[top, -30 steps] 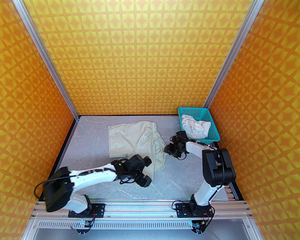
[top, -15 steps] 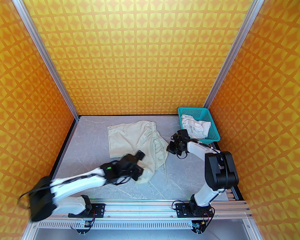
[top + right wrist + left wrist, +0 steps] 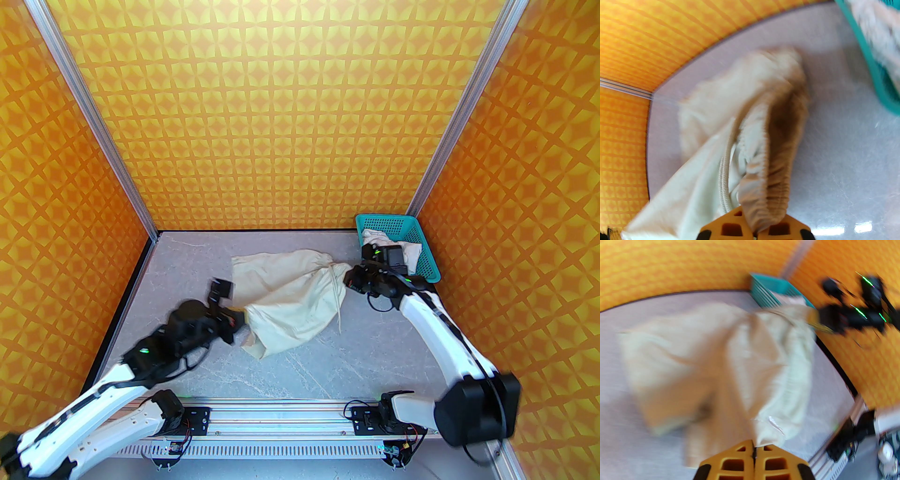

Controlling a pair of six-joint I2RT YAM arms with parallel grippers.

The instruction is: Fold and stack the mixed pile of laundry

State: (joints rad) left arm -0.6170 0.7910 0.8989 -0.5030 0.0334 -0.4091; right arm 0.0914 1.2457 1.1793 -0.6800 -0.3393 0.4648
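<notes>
A beige-cream garment [image 3: 290,300] of soft, creased cloth was pulled out between two robot arms, to the left of a teal plastic mesh basket [image 3: 429,269]. The basket sat at the far right corner of the grey, marble-veined bench [image 3: 375,356].

The left end effector [image 3: 754,447], on the side of the garment away from the basket, had its orange latticed fingers pressed together on a thin corner of the cloth. The right end effector [image 3: 761,219], just beside the basket's near left corner, pinched the garment's gathered elastic band [image 3: 768,182], whose fine ruffled ridges bunched into a thick roll.

A pale braided drawstring [image 3: 338,304] dangled from the band. The cloth sagged in a rumpled, pouch-like shape, with part of it resting on the bench.

Inside the basket lay a crumpled white shirt [image 3: 415,251], partly covered by the right arm. Both wrist views were blurred.
</notes>
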